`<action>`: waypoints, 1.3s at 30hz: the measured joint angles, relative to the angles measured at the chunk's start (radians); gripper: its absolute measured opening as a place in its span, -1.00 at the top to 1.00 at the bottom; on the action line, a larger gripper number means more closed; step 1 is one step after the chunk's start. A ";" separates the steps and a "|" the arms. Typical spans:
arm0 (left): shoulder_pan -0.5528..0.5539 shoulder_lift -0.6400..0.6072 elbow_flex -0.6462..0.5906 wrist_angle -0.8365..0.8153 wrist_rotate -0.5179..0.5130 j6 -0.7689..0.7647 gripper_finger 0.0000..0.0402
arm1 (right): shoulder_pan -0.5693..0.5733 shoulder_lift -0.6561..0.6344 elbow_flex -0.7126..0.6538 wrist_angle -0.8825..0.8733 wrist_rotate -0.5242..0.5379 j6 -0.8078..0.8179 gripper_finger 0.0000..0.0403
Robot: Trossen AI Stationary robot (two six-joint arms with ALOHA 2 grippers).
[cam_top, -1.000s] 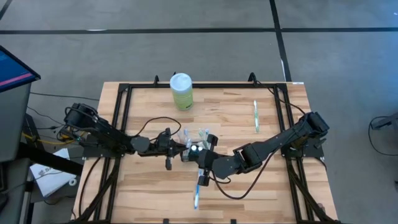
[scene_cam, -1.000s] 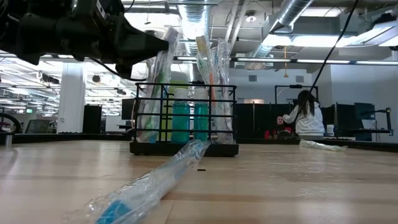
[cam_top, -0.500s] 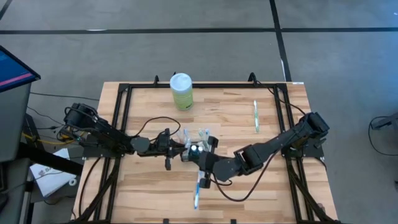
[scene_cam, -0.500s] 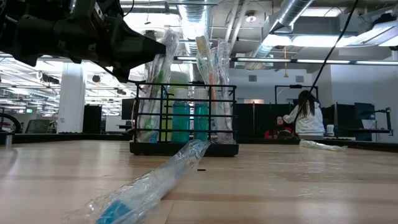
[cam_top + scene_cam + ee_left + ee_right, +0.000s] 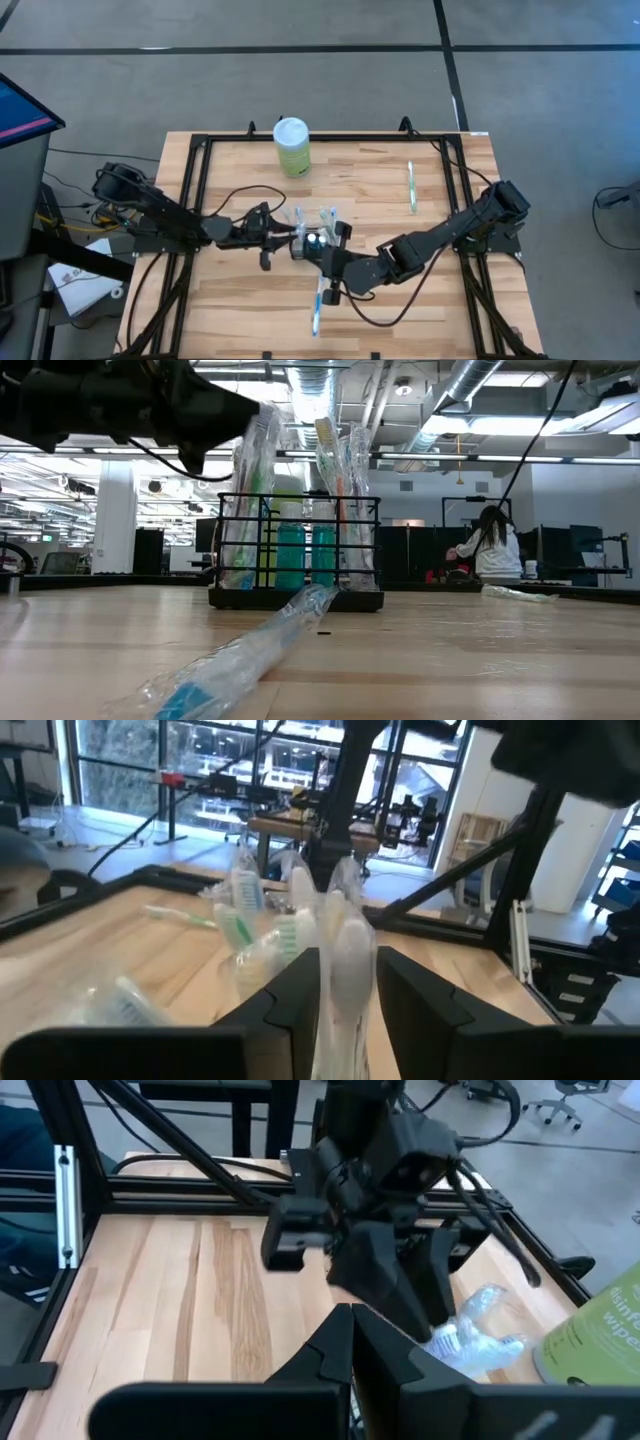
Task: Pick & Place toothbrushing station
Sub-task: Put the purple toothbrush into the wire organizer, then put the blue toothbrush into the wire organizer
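Standing mid-surface, the caddy is flanked by both grippers: left gripper jaws parted around a wrapped toothbrush, right gripper jaws clenched, empty. A second wrapped toothbrush lies in front.

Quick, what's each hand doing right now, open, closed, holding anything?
Left hand: open around a wrapped toothbrush standing in the caddy.
Right hand: closed, holding nothing.

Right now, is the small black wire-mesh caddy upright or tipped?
Upright: the small black wire-mesh caddy sits flat on the wooden table, wrapped toothbrushes standing in it.
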 joint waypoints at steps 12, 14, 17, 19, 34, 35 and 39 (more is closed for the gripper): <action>-0.067 -0.202 -0.056 -0.066 -0.012 0.010 0.53 | 0.013 0.000 0.000 -0.063 0.000 0.045 1.00; -0.086 -0.229 -0.056 -0.122 -0.054 0.010 0.53 | 0.015 0.000 0.000 -0.117 0.001 0.078 1.00; -0.116 -0.271 -0.052 -0.192 -0.123 0.010 0.53 | 0.020 0.000 0.000 -0.186 0.005 0.115 1.00; -0.135 -0.293 -0.039 -0.246 -0.156 -0.003 0.53 | 0.026 0.000 0.000 -0.231 0.006 0.144 1.00; -0.260 -0.297 0.264 -0.897 -0.327 -0.269 0.53 | 0.027 0.000 0.000 -0.843 0.077 0.523 1.00; -0.272 -0.297 0.271 -0.910 -0.327 -0.295 0.53 | 0.027 0.000 0.000 -0.880 0.087 0.549 1.00; -0.316 -0.297 0.285 -0.945 -0.326 -0.424 0.53 | 0.027 0.000 0.000 -0.992 0.091 0.610 1.00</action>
